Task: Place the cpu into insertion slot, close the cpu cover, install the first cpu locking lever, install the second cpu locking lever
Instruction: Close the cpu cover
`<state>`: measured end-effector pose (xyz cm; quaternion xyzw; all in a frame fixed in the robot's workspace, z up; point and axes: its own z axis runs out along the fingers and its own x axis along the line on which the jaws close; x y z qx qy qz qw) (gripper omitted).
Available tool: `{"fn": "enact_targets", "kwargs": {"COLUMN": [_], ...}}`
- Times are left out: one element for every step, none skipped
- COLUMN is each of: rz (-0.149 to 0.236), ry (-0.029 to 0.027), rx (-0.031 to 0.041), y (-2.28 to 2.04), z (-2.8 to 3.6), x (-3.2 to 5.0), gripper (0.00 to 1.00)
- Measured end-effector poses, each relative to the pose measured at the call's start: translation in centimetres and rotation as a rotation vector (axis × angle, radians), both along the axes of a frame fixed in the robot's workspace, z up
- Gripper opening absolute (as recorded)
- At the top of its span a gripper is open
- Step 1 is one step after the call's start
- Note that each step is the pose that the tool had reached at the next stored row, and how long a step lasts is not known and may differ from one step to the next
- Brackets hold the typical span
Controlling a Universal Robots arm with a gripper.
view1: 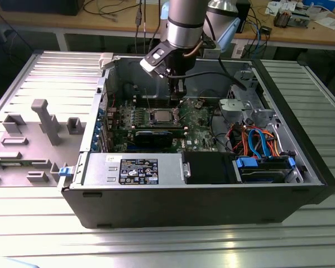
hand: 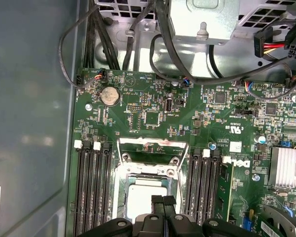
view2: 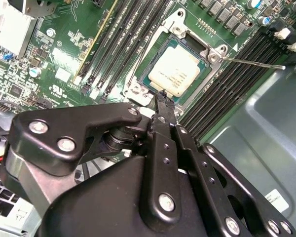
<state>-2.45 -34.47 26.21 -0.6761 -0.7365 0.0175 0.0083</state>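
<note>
The cpu (view2: 180,69) lies flat in the slot (view2: 190,43), silvery top up, with bright metal framing at the slot's corners. A thin lever (view2: 251,62) juts from one corner across the memory slots (view2: 227,84) toward the grey case wall (view2: 266,143). The black hand (view2: 161,97), fingers together, has its tip at the slot's edge just beside the cpu. Whether it touches cannot be told.
</note>
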Motion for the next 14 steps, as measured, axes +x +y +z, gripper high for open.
{"fn": "enact_targets", "kwargs": {"rz": [0.0,0.0,0.0,0.0,0.0,0.0,0.0,0.0,0.0,0.0,0.0,0.0,0.0,0.0], "ry": [0.0,-0.0001,-0.0001,-0.0002,-0.0001,-0.0001,-0.0001,0.0,0.0,-0.0001,-0.0001,-0.0001,-0.0001,-0.0001], "rx": [0.0001,0.0002,0.0003,0.0003,0.0001,0.0002,0.0001,0.0001,0.0001,0.0001,0.0001,0.0001,0.0002,0.0001], "y": [0.0,0.0,0.0,0.0,0.0,0.0,0.0,0.0,0.0,0.0,0.0,0.0,0.0,0.0], "z": [0.03,0.05,0.06,0.08,0.11,0.12,0.15,0.16,0.19,0.21,0.23,0.26,0.28,0.3], "x": [0.0,0.01,0.02,0.02,0.02,0.02,0.02,0.02,0.02,0.02,0.02,0.02,0.02,0.02], "gripper": [0.11,0.11,0.11,0.11,0.11,0.11,0.11,0.11,0.11,0.11,0.11,0.11,0.11,0.11]}}
